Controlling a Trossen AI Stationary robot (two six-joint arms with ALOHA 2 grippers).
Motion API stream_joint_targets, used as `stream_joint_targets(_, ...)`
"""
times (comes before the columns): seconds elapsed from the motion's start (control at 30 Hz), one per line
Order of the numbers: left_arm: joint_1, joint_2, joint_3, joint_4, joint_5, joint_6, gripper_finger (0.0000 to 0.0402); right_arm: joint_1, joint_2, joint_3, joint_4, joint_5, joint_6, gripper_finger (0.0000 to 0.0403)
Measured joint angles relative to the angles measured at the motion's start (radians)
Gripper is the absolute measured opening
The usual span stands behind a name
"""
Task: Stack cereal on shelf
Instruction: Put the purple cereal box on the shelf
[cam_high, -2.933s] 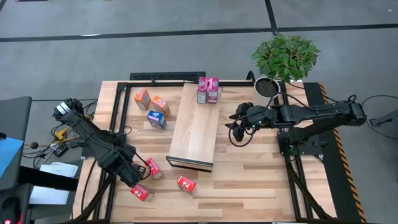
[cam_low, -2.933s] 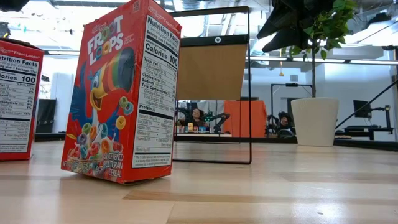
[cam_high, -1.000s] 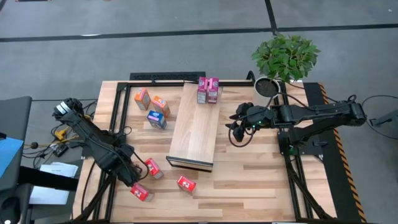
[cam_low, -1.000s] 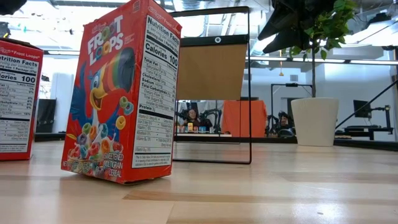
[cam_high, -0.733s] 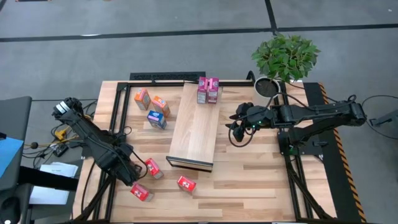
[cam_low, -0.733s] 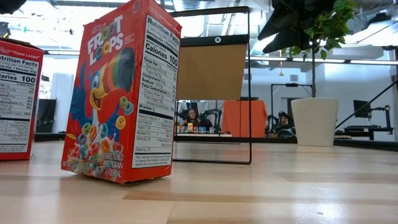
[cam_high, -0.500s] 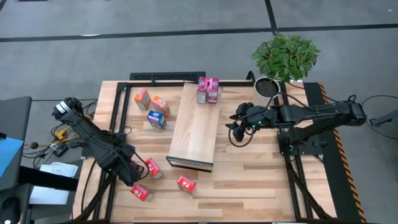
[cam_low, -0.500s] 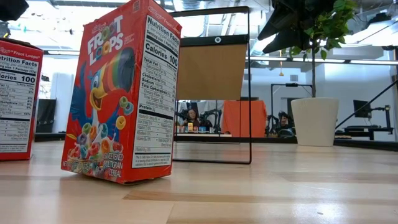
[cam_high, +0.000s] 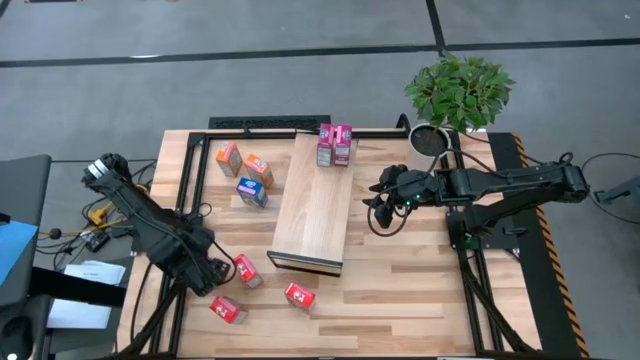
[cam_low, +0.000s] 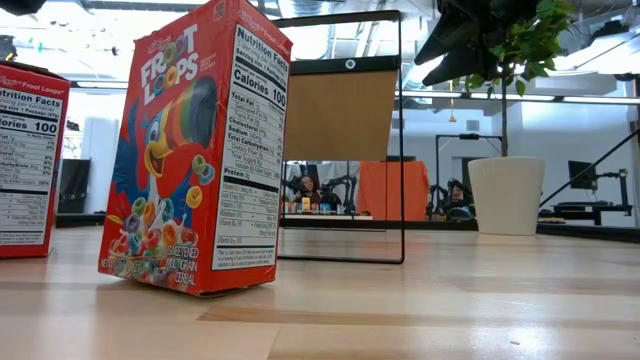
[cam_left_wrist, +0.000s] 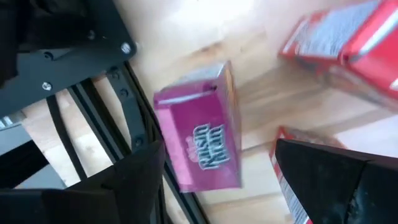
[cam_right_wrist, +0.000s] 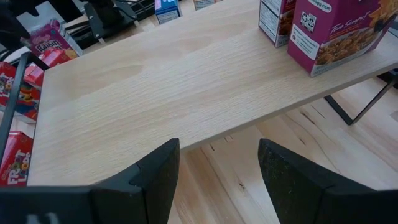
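Observation:
The shelf (cam_high: 315, 205) is a long pale wooden board on thin black metal legs at the table's middle; it also shows in the right wrist view (cam_right_wrist: 186, 81). Two magenta cereal boxes (cam_high: 335, 146) stand on its far end. Two orange boxes (cam_high: 243, 163) and a blue box (cam_high: 252, 191) stand left of it. Three red boxes (cam_high: 246, 270) lie at the near left; one stands close in the low view (cam_low: 195, 150). My left gripper (cam_high: 205, 268) is open over a magenta box (cam_left_wrist: 199, 118) standing on the table, one finger on each side. My right gripper (cam_high: 372, 208) is open and empty beside the shelf's right edge. My left gripper comes at the magenta box from above with its fingers spread wider than the box. One finger (cam_left_wrist: 140, 180) overlaps a red box beside the magenta one in the left wrist view. Whether it touches the box I cannot tell.
A black metal frame (cam_high: 190, 190) runs along the table's left and far edges, right beside the magenta box (cam_left_wrist: 93, 81). A potted plant (cam_high: 460, 92) stands at the far right corner, its white pot (cam_low: 505, 195) showing in the low view.
My left arm has shifted a little toward the table's far left, its gripper staying over the near-left boxes. The boxes and the shelf stand as before.

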Motion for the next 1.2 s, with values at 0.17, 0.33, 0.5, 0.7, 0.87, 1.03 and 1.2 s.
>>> stream_joint_targets(0.17,0.000,-0.004,0.000,-0.036,-0.011,-0.015,0.0297,0.000,0.000,0.000,0.000,0.002,0.000,0.0245)
stream_joint_targets(0.33,0.000,-0.001,-0.016,0.000,-0.014,-0.043,0.0297,0.000,0.000,0.000,-0.001,0.002,0.000,0.0245)
stream_joint_targets(0.5,0.000,0.000,-0.057,0.105,-0.014,-0.051,0.0297,0.000,0.000,0.000,-0.002,0.002,0.000,0.0245)
stream_joint_targets(0.7,-0.002,-0.002,-0.093,0.116,-0.003,-0.068,0.0297,0.000,0.000,0.000,-0.003,0.002,0.000,0.0245)
stream_joint_targets(0.87,-0.002,-0.001,-0.116,0.177,-0.003,-0.051,0.0295,0.000,0.000,0.000,-0.002,0.002,0.000,0.0245)
stream_joint_targets(1.03,-0.002,-0.001,-0.128,0.193,0.015,-0.052,0.0273,0.000,0.000,0.000,-0.002,0.002,0.000,0.0245)
stream_joint_targets(1.2,-0.002,-0.001,-0.128,0.191,0.017,-0.049,0.0244,0.000,0.000,0.000,-0.003,0.002,0.000,0.0245)
